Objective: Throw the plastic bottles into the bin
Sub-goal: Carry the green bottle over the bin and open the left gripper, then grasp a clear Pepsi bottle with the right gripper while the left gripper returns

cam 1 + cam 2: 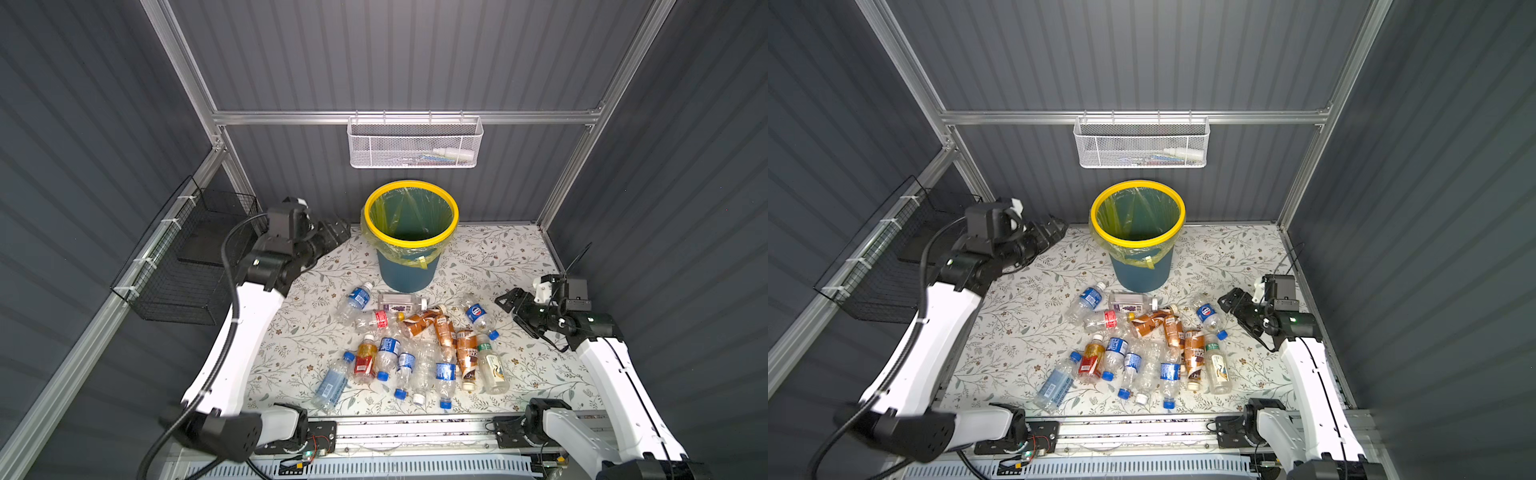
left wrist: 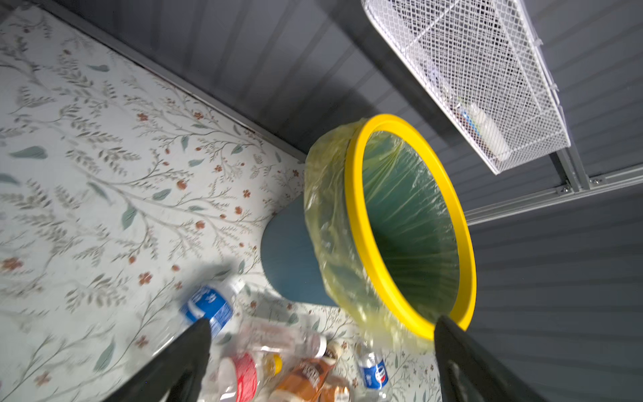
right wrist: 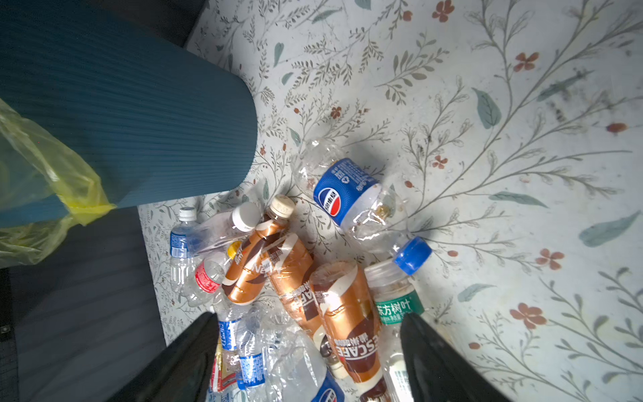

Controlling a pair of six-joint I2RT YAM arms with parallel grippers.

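The plastic bottles [image 1: 422, 357] lie in a loose heap on the floral tablecloth [image 1: 299, 332], in front of the bin [image 1: 405, 272] and all outside it. The bin stands upright at the back of the table, its yellow-green liner folded over the yellow rim.

The left gripper [image 2: 323, 322] is raised to the left of the bin, near the back-left corner, and aimed toward its rim. Its 2 fingers are spread wide with nothing between them. A clear bottle with a blue label [image 1: 357, 299] lies at the heap's near-bin edge, below this gripper's line of sight.

The right gripper [image 3: 308, 316] hangs at the right side of the heap with its fingers apart and nothing gripped. It looks onto 3 brown-labelled Nescafé bottles [image 3: 348, 313], a green-labelled bottle [image 3: 396, 306] and a crushed Pepsi bottle [image 3: 348, 195] with a blue cap.

On the back rail hangs a white mesh basket [image 1: 415, 141]; a black wire basket [image 1: 187, 266] is fixed to the left rail.
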